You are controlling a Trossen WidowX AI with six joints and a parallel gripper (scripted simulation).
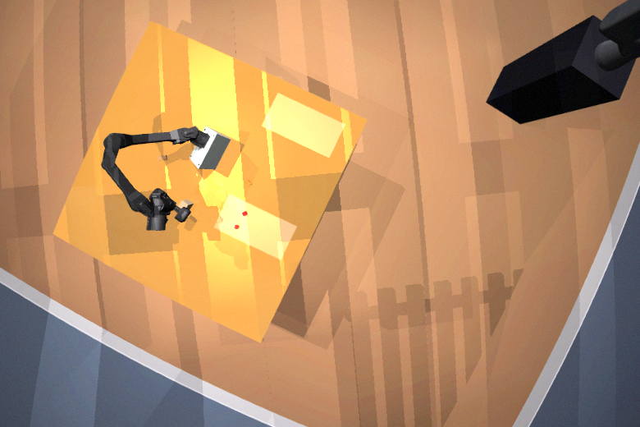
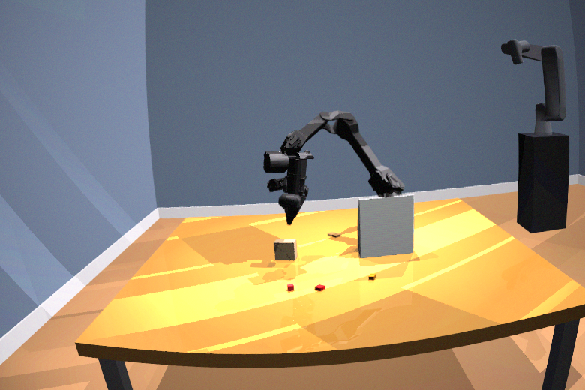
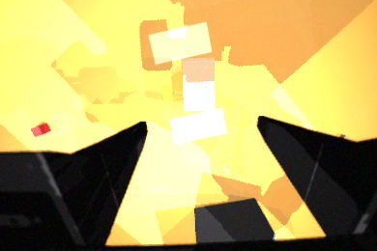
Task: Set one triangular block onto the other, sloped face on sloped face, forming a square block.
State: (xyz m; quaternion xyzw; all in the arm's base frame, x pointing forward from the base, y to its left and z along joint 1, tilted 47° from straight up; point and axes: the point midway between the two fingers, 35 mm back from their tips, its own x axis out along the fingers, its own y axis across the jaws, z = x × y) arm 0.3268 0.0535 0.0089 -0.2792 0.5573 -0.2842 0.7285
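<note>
The two triangular blocks show as one grey-beige square block [image 2: 285, 250] [image 3: 198, 95] on the table, its top looking level. In the wrist view its top is one plain rectangle, with no step or overhang visible. The sloped seam between the two cannot be made out. My gripper [image 2: 289, 223] [image 3: 201, 124] is open and empty, pointing down above the block. The exterior view shows a clear gap between fingertips and block top. In the wrist view the fingertips stand wide, one to each side, well clear of it. In the top view the hand largely hides the block.
Two small red pieces [image 2: 290, 287] [image 2: 319, 287] and a small yellow piece [image 2: 372, 277] lie nearer the exterior camera. A flat tan piece [image 2: 334, 235] lies behind, left of the grey box [image 2: 385, 225] [image 1: 215, 153] at my arm's base. Another arm stands on a black pedestal [image 2: 542, 180] off the table.
</note>
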